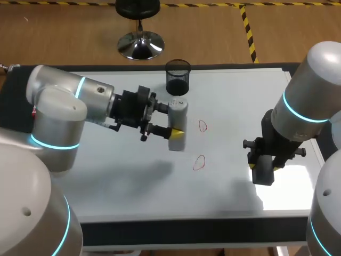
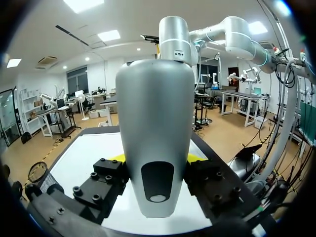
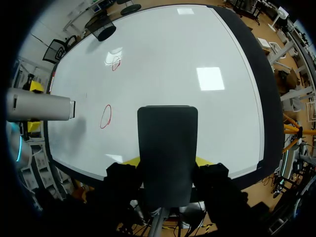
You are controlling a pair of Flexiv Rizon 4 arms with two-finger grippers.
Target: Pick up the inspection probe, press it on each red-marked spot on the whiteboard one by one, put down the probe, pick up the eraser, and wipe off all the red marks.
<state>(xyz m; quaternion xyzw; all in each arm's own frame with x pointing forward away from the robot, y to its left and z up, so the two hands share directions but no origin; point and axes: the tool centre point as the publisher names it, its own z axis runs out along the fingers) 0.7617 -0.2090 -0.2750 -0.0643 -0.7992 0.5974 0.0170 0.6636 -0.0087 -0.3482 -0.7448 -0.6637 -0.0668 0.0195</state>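
Head view, left to right: left gripper [image 1: 170, 119] clamped on grey inspection probe [image 2: 155, 133], seemingly above whiteboard [image 1: 229, 101]; black mesh cup [image 1: 177, 77] behind; far red mark [image 1: 202, 126] and near red mark [image 1: 199, 162] right of probe; right gripper [image 1: 264, 166] pinching black eraser [image 3: 167, 148] over whiteboard's right part.

Black mesh cup [image 1: 177, 77]: a cylindrical container with a dark wire-mesh wall. It stands upright, open mouth upward, at the far side of the table, roughly midway between left and right. From above, its round rim and shadowed interior are visible; the contents cannot be made out.

Table [image 1: 176, 233]: a dark surface, seen as a broad black band along the near edge and as narrower strips at the far left and far right corners.
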